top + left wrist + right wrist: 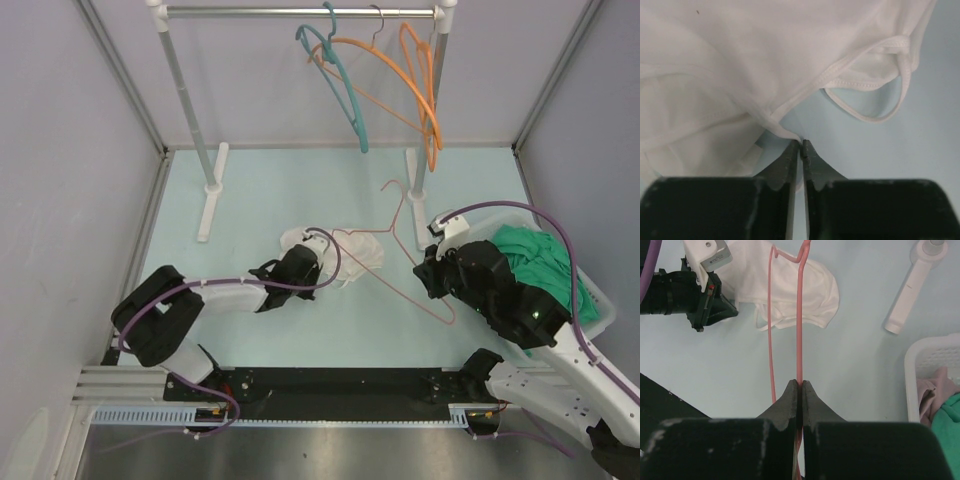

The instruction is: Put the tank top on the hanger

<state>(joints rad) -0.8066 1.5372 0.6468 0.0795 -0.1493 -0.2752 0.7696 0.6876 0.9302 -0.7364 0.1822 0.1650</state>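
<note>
While right jaws clamp the hanger [799, 315], left jaws pinch the tank top [740, 60].

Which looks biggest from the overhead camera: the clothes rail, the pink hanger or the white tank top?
1. clothes rail, clearly the largest.
2. pink hanger, an outline that spans more than the top.
3. tank top, crumpled and partly hidden, so its true size is unsure.
</note>
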